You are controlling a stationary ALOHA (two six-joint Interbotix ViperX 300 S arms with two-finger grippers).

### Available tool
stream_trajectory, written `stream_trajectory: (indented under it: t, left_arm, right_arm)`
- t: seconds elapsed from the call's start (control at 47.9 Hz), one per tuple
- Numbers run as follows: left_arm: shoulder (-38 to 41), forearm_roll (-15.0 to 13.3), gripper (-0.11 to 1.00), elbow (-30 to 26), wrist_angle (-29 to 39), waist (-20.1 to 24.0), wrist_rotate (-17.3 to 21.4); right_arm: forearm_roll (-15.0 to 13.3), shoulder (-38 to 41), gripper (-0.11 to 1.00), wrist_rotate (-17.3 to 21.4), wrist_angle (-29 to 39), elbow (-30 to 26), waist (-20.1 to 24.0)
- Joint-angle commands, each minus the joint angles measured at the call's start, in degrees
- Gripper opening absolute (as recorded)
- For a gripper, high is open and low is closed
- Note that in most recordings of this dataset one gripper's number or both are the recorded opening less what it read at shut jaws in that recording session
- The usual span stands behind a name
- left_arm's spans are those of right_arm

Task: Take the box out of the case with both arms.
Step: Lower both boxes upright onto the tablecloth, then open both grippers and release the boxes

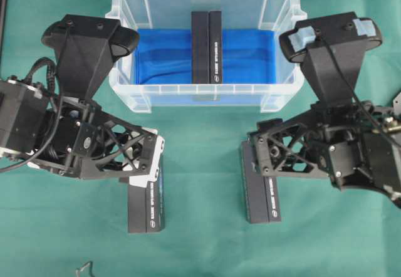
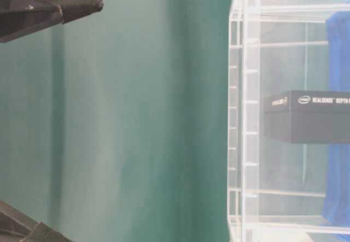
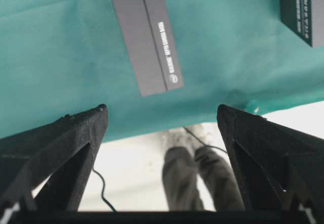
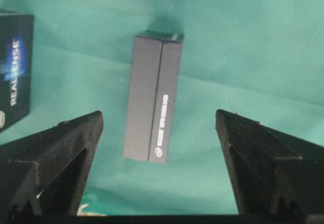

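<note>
The large clear plastic rectangular case [image 1: 203,98] with a ribbed rim sits on the green cloth-covered table [image 1: 200,239]. A crumpled blue sheet [image 1: 163,54] lines its bottom. On that sheet, about mid-case, lies one long matte black cardboard box [image 1: 206,47] with a seam along its top and small white lettering; through the clear wall the table-level view shows its side [image 2: 306,116].

Two more black boxes lie on the cloth in front of the case: one [image 1: 146,202] under the left gripper [image 1: 150,158], the other [image 1: 263,195] under the right gripper [image 1: 250,148].

Both grippers hang above the table with their black fingers [image 3: 76,138] [image 4: 71,138] spread wide, holding nothing.
</note>
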Motion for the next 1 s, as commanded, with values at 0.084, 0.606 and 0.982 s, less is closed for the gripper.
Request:
stream_trajectory:
  t: [0.084,0.606,0.982]
  left_arm:
    - [-1.2,0.3,0.89,-1.1,0.2,0.2,0.0]
    - [-2.7,0.1,0.89,0.5,1.1,-0.4,1.5]
    - [-9.9,0.1,0.89,7.0,3.5,-3.3,-1.1]
  right_arm:
    - [-0.3,-1.7,0.88,-0.1,0.2,-1.3,-0.1]
    - [1.8,-2.8,0.88,-1.5,2.9,-1.0,0.4]
    - [2.7,-8.1,0.88,-1.2,7.6,2.5,1.8]
